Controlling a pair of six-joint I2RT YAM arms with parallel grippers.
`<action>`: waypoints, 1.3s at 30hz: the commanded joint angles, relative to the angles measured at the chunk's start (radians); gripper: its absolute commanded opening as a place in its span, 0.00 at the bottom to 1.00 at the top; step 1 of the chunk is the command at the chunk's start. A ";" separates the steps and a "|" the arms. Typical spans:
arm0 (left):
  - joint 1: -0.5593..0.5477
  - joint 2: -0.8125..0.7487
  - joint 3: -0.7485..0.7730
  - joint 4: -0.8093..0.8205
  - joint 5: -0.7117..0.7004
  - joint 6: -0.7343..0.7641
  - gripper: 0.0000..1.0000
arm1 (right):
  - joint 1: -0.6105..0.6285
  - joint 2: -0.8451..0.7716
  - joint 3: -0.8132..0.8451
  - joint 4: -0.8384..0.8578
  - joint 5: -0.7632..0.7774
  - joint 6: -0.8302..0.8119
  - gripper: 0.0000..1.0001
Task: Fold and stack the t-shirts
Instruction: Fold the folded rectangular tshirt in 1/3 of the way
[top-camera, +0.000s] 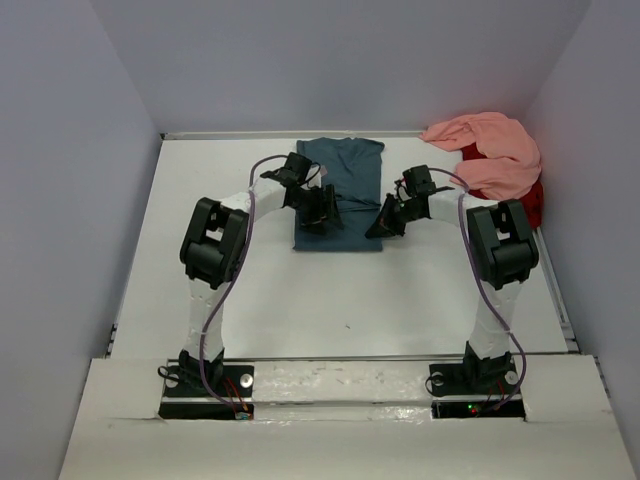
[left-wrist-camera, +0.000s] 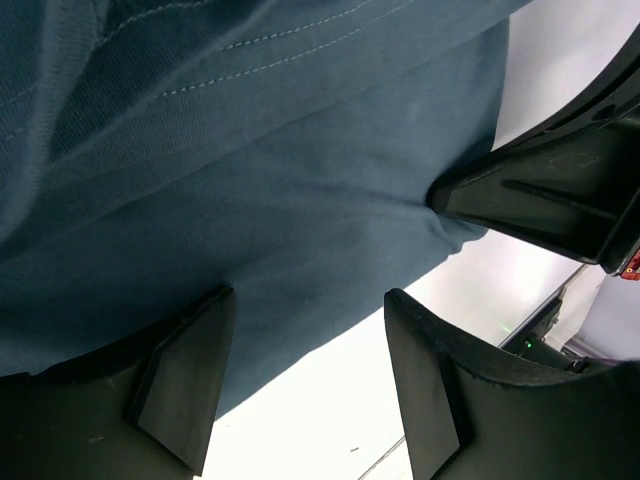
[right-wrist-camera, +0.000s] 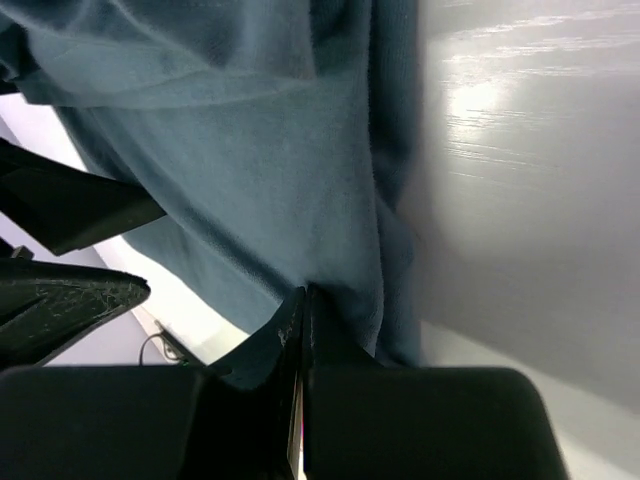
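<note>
The teal shirt (top-camera: 340, 190) lies flat on the bench (top-camera: 300, 300). My left fingers (left-wrist-camera: 180, 380) are released over it, and my right fingers (right-wrist-camera: 335, 350) are clenched at its right edge. The pink shirt (top-camera: 495, 150) and red shirt (top-camera: 530, 200) are heaped to its right.

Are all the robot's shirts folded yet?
Not yet. The teal shirt lies folded into a broad rectangle. The right hand pinches its edge; the left hand is open over it. The pink shirt and red shirt sit crumpled, and nothing is stacked.
</note>
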 joint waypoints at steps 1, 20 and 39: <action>-0.013 -0.012 0.048 -0.035 0.031 0.027 0.72 | 0.012 0.002 -0.007 -0.064 0.060 -0.052 0.00; -0.014 -0.061 -0.110 -0.121 -0.052 0.128 0.72 | 0.021 -0.099 -0.119 -0.220 0.216 -0.161 0.00; -0.100 -0.298 -0.340 -0.150 -0.090 0.052 0.72 | 0.059 -0.314 -0.239 -0.338 0.259 -0.168 0.00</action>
